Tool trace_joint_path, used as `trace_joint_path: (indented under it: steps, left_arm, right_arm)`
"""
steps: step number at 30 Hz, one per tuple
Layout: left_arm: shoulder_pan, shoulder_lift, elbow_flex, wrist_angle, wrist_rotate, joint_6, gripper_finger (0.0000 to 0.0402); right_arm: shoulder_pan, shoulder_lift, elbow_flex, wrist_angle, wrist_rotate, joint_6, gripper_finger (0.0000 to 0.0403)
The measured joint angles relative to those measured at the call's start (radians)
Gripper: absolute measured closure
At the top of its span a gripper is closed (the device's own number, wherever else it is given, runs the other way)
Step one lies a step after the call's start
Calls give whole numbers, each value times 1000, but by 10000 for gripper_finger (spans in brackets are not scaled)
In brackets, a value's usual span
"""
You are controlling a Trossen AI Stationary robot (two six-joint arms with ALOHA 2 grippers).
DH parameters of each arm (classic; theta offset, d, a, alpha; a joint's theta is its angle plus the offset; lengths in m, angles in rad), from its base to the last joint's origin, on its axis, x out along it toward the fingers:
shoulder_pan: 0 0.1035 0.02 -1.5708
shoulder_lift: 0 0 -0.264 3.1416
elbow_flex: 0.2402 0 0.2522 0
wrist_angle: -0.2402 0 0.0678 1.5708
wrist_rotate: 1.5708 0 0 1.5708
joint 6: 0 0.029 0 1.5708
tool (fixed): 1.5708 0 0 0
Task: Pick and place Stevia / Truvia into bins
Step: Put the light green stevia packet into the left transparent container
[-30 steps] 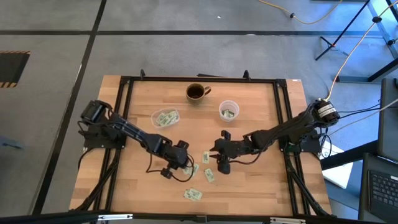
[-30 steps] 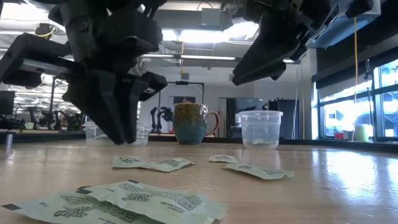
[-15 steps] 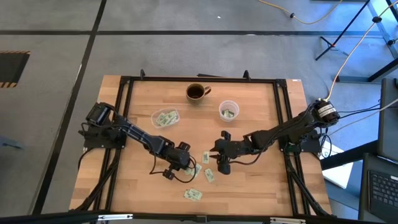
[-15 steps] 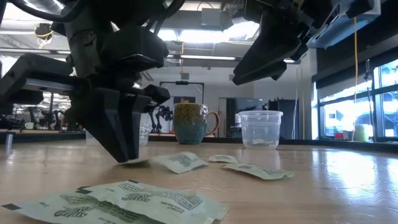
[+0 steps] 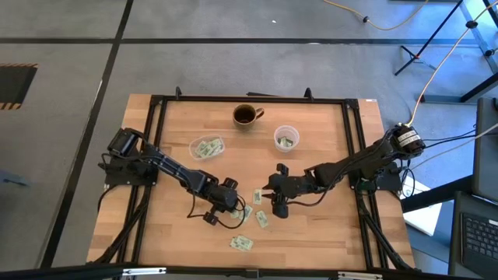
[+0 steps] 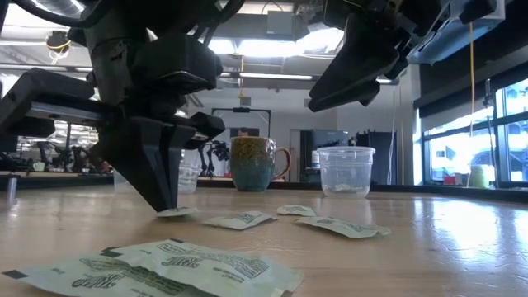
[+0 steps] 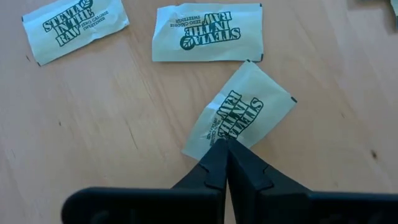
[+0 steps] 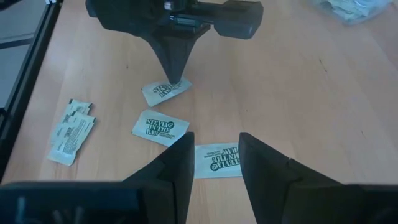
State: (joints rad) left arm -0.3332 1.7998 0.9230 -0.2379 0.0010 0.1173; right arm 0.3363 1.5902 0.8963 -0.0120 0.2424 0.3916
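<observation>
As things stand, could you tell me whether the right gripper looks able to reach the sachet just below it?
Probably yes: the right gripper hangs open over that sachet, nothing between them; the left gripper is pinching another sachet farther off.

hidden: sachet corner under closed left gripper tips | cut off: tub by frame edge — contents blurred | too small: print on sachets in cup — unreadable

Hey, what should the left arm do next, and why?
Probably lift straight up: the left pincer is shut on the edge of a Stevia sachet lying on the table, and the tub sits farther back.
</observation>
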Motion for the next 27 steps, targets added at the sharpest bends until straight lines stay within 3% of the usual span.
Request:
trace_joint_path:
  steps: [16, 21, 27]
  left_arm:
    - [2, -208, -5, -154, -18, 10, 399]
    - [36, -326, -4, -320, -219, -53, 399]
    - [124, -433, -4, -441, -493, -295, 400]
  right_arm:
    - [0, 0, 0, 1, 0, 0, 274]
    - [0, 0, 0, 1, 0, 3, 274]
    - [0, 0, 0, 1, 0, 26, 274]
